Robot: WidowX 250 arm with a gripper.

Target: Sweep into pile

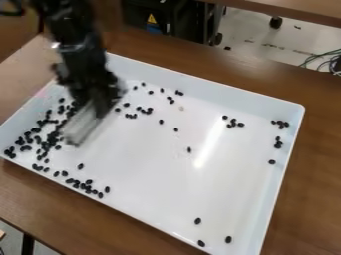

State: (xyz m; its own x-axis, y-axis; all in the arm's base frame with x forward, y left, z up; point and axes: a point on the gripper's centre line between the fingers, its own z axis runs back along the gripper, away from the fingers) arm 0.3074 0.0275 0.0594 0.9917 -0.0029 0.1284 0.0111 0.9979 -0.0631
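"A brown table (200,59) with a white tray (266,102) on it. Where's the gripper (100,99)?"

"Over the tray's upper left, a pale, blurred flat piece (80,127) just below it."

"Open or closed?"

"Can't tell."

"And the dark beans (81,166)?"

"In the tray: crowded at its left end, strung near its lower-left edge, more scattered toward its right wall."

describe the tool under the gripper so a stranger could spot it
On the brown table, find the large white tray, then its upper left part, where the black gripper hangs. Just below the gripper is a pale, flat, roughly rectangular tool, slanting toward the lower left. Its pale, broad shape sets it apart from the small black beans beside it.
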